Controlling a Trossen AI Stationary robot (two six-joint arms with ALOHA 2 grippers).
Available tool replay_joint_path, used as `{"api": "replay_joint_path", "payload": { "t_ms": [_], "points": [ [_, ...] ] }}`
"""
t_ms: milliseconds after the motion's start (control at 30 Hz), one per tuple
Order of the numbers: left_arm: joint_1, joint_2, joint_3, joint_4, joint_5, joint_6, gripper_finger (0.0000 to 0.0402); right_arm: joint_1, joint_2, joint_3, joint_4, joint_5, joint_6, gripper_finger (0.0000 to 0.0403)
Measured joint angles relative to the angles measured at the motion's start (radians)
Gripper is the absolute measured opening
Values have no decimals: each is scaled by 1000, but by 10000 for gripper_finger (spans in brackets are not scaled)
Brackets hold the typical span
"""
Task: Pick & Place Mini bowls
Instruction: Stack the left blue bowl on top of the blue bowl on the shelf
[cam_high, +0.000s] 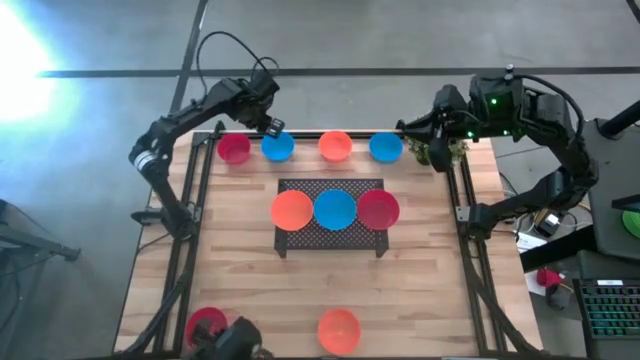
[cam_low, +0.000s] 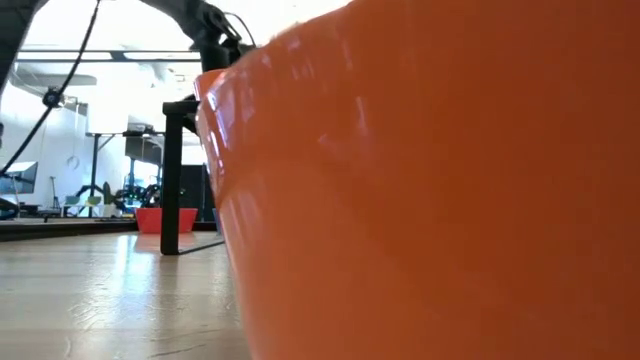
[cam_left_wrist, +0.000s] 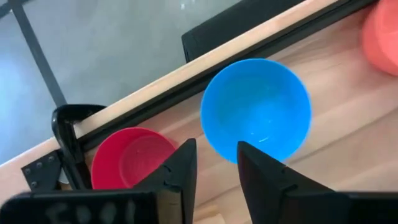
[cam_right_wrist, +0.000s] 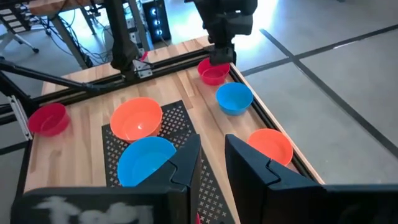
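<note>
Along the table's far edge stand a red mini bowl (cam_high: 233, 148), a blue one (cam_high: 278, 147), an orange one (cam_high: 335, 146) and another blue one (cam_high: 385, 147), all upright on their bases. My left gripper (cam_left_wrist: 214, 152) hangs open just above the left blue bowl (cam_left_wrist: 255, 109), fingertips over its rim; the red bowl (cam_left_wrist: 134, 155) is beside it. An orange (cam_high: 292, 210), a blue (cam_high: 335, 208) and a red bowl (cam_high: 377, 210) sit on the dark mesh rack (cam_high: 300, 240). My right gripper (cam_right_wrist: 212, 155) waits nearly shut, held high at the far right corner.
A red bowl (cam_high: 207, 325) and an orange bowl (cam_high: 339, 330) stand at the table's near edge; the orange one (cam_low: 430, 200) fills the low view. A small green plant (cam_high: 440, 152) sits at the far right corner. Bare wood lies around the rack.
</note>
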Motion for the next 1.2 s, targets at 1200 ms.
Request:
{"api": "replay_joint_path", "payload": {
  "t_ms": [1200],
  "points": [
    [80,344,1,45,87,15,108,0,4,0,2,0,23,72]
  ]
}}
